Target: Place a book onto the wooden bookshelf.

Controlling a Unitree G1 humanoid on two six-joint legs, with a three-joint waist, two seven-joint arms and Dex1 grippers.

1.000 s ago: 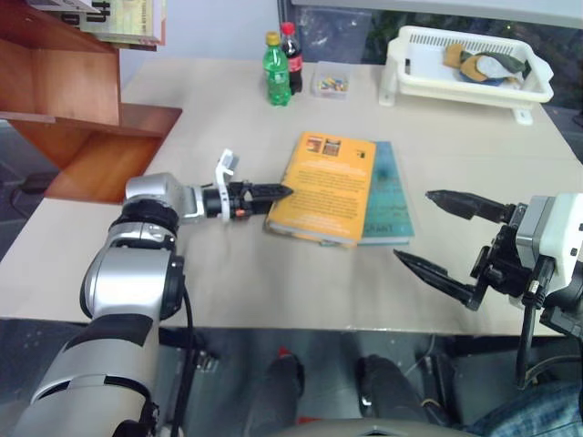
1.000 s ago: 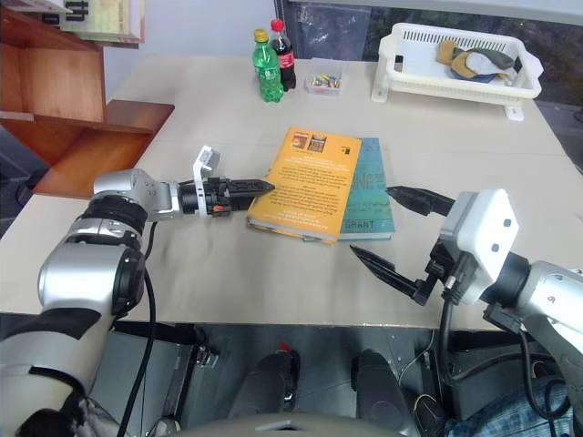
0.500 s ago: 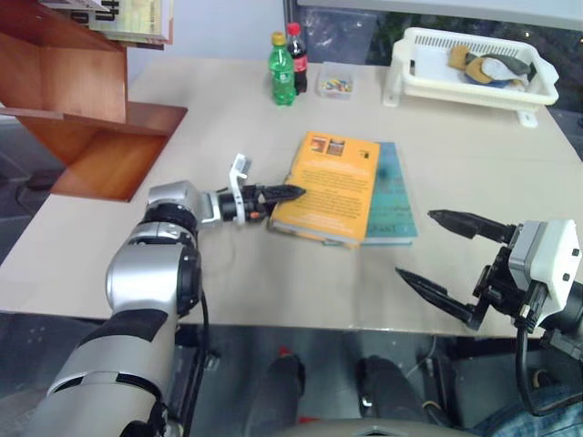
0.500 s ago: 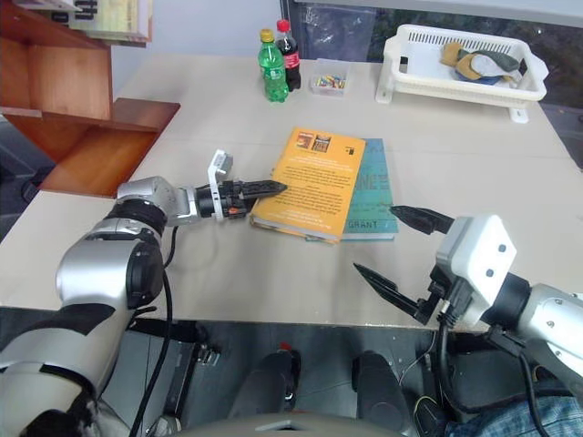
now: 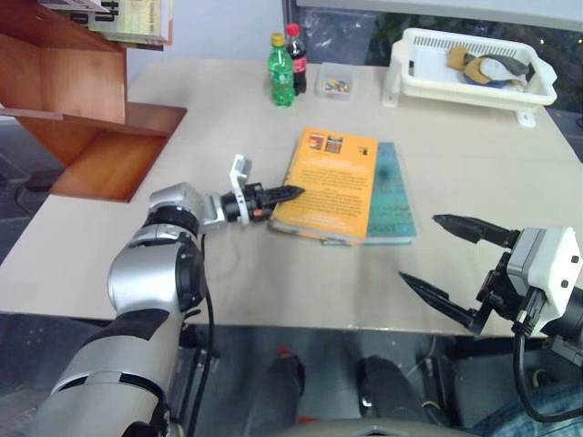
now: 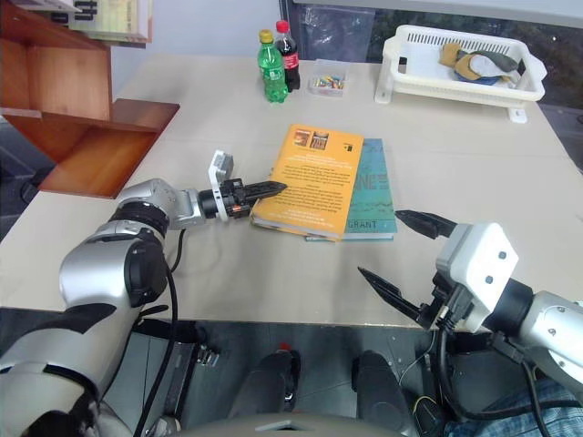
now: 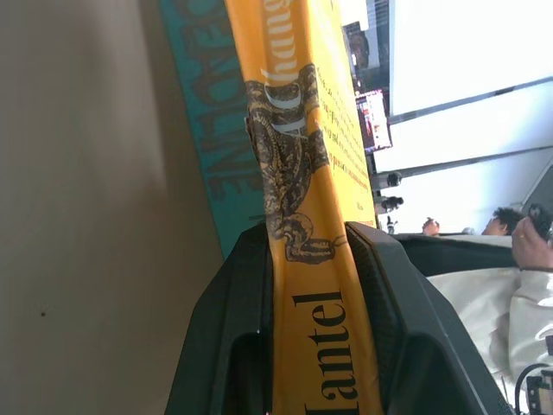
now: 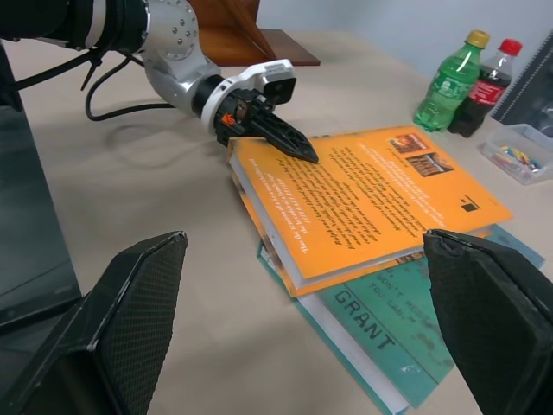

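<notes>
left gripper (image 5: pixel 290 193): your fingers clamp the book (image 5: pixel 336 184) at its spine edge | right gripper (image 5: pixel 448 265): spread wide, empty, near that book | book lies on teal book (image 5: pixel 392 196)

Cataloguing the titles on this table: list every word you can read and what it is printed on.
"GRANT": teal book, cover edge.
"Mantel" (first letter partly hidden), with part of "A Change": spine of the orange book, where the left gripper's jaws clamp it.
Large teal-book lettering in the left wrist view: partly hidden, unreadable.
Orange book's back-cover text, bottle labels: too small.
</notes>
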